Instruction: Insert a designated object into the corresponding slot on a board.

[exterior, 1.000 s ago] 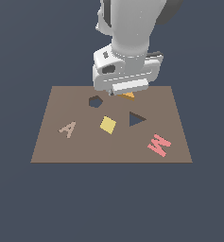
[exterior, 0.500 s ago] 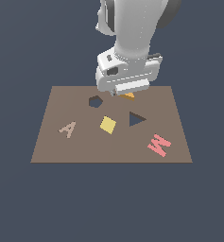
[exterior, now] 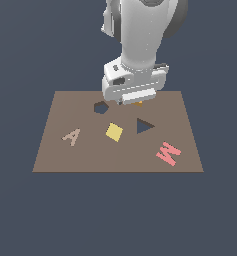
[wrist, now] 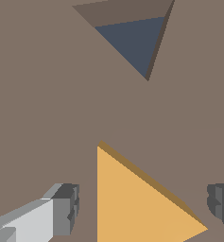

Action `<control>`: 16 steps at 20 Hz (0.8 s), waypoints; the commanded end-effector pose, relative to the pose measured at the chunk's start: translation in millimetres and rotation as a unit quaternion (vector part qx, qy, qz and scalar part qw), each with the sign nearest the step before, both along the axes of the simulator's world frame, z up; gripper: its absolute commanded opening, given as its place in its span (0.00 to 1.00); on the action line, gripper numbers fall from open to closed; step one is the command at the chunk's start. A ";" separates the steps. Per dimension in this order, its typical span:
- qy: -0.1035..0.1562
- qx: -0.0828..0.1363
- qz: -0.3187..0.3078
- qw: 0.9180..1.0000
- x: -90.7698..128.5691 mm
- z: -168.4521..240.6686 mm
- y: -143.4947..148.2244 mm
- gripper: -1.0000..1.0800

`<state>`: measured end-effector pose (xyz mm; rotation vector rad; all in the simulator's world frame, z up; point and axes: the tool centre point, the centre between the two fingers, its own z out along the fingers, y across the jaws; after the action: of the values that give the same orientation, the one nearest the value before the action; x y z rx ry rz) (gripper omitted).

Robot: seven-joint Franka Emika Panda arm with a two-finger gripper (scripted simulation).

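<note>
Exterior view: the white-grey Panda arm comes down over the far edge of the flat brown square board [exterior: 55, 150]. Its gripper [exterior: 131, 101] sits low there, the wrist housing hiding most of the small orange triangular block [exterior: 138, 103]; only an orange sliver shows below it. Also on the board: a dark pentagonal cutout [exterior: 100, 107], a yellow square piece [exterior: 114, 132], a dark triangle-shaped slot [exterior: 144, 126], a tan letter A [exterior: 71, 136] and a pink letter W [exterior: 168, 153]. All matte, flat-shaded. The orange block is near the triangular slot, not in it.

Wrist view: the orange triangle [wrist: 132, 203] lies flat on the board with a darker bevelled edge. Grey blocky fingertips [wrist: 66, 208] flank it, jaws wide apart, neither touching it, nothing gripped. The triangular slot [wrist: 132, 40] is recessed, dark blue-grey floor, well apart from the block.
</note>
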<state>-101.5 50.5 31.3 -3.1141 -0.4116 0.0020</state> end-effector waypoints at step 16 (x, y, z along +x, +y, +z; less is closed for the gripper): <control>-0.001 0.000 0.000 1.000 0.8 3.7 0.1 0.00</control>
<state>-100.8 50.7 33.7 -3.1145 -0.4124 -0.0003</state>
